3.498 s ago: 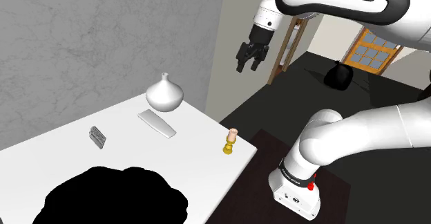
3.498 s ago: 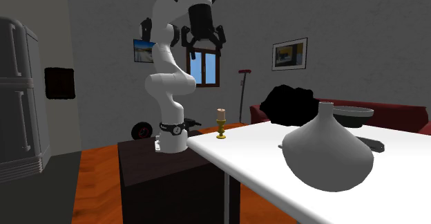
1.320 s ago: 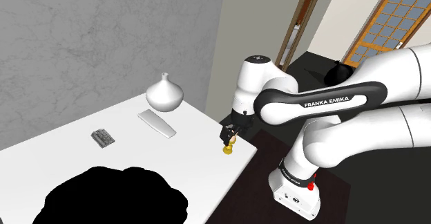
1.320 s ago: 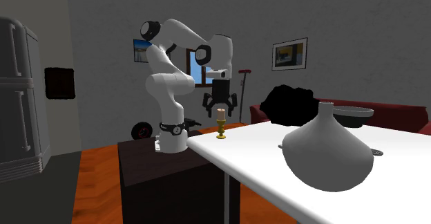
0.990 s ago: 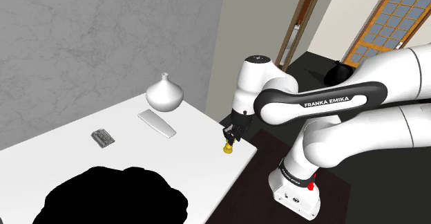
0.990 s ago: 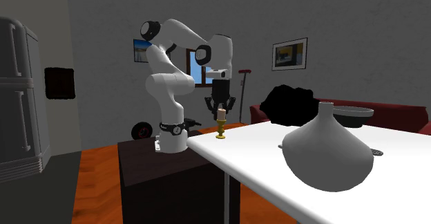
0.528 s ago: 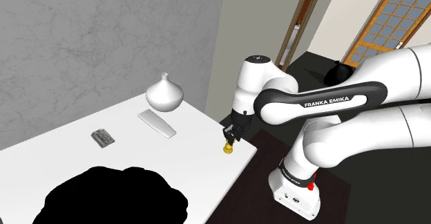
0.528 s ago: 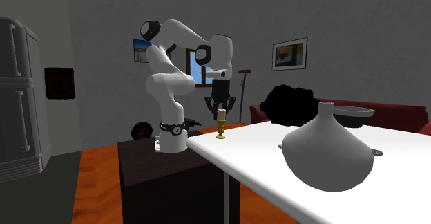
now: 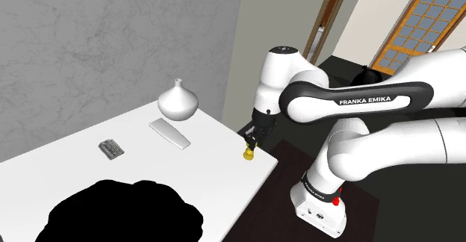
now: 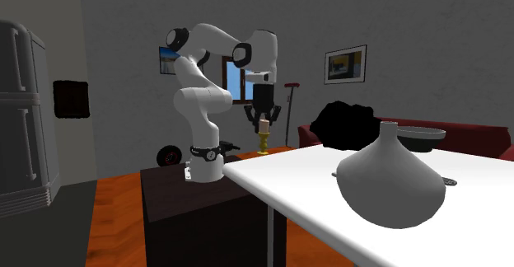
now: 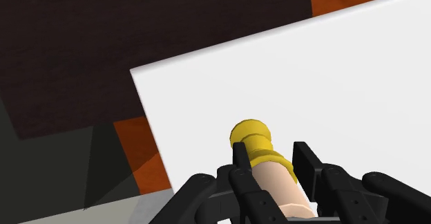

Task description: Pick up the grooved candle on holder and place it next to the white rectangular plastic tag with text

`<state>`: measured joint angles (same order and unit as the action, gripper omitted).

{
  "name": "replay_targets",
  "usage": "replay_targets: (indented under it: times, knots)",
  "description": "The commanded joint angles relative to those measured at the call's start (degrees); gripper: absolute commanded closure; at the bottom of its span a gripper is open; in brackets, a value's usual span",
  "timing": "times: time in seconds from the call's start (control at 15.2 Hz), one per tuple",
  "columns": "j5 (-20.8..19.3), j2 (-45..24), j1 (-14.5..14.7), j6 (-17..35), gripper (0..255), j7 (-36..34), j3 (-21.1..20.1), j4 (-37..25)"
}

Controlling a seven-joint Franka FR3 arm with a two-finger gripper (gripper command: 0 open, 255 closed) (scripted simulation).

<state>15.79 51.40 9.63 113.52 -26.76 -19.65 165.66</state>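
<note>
The candle, a pale grooved stick on a yellow holder (image 11: 252, 136), is clasped between my black fingers (image 11: 240, 153). My gripper (image 11: 273, 157) is shut on the candle's pale body (image 11: 280, 188), holder end pointing down at the white table (image 11: 359, 77). In the shoulder view the gripper (image 9: 251, 140) holds the candle (image 9: 246, 156) just above the table's near right corner. In the second exterior view the candle (image 10: 264, 128) hangs a little above the table's far edge in the gripper (image 10: 264, 122). The white rectangular tag (image 9: 169, 133) lies flat further in, near the vase.
A white round vase (image 9: 178, 101) stands behind the tag and looms large in the second exterior view (image 10: 391, 179). A small grey object (image 9: 111, 148) lies at the tag's left. A black shape (image 9: 123, 211) covers the table's front. Dark floor lies beyond the table edge (image 11: 148, 126).
The gripper closed on the candle about a second ago and stayed shut. Now the arm has risen, lifting the candle and holder a little off the table.
</note>
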Motion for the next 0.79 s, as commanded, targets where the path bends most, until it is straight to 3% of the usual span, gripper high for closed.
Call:
replay_targets:
  times: [0.0,0.73]
  knots:
    - [-0.5,0.6,-0.2,-1.9,255,0.0,0.4,-1.2]
    - [-2.7,2.6,-1.1,-11.2,255,-0.1,2.7,-8.7]
